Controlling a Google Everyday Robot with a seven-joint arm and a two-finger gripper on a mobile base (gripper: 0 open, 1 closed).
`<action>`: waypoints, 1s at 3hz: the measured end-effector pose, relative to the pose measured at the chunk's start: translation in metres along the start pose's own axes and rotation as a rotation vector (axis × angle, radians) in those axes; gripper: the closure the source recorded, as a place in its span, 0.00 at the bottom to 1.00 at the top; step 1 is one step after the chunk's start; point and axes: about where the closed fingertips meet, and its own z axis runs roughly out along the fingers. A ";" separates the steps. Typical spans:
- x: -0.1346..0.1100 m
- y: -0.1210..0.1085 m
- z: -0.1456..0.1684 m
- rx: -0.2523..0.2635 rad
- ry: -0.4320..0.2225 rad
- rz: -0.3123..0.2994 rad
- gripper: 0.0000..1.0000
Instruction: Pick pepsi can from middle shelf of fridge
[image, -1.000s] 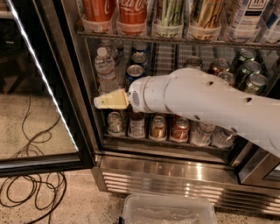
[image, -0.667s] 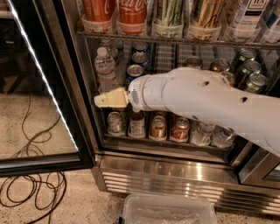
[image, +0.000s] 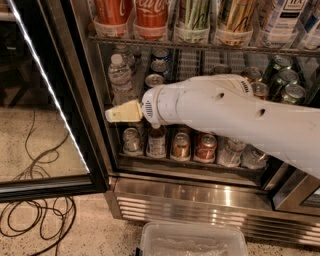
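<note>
Blue pepsi cans stand in a lane on the middle shelf of the fridge (image: 200, 200), one behind another; the front one (image: 153, 81) shows its silver top just above my arm. My white arm reaches in from the right across the shelf front. My cream gripper (image: 122, 112) sits at the left, just below a water bottle (image: 120, 74) and to the lower left of the front pepsi can. My arm hides most of the middle shelf's front rail.
The open glass door with its white light strip (image: 47, 87) stands at the left. Green cans (image: 282, 77) sit at the right of the shelf, and red cola cans (image: 150, 15) above. Mixed cans (image: 181, 146) line the bottom row. Cables (image: 35, 220) and a plastic bin (image: 192, 242) lie on the floor.
</note>
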 end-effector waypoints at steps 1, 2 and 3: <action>0.000 0.001 0.003 0.003 0.002 -0.001 0.00; -0.011 -0.015 -0.001 0.033 -0.020 0.009 0.00; -0.013 -0.019 0.002 0.030 -0.019 0.017 0.00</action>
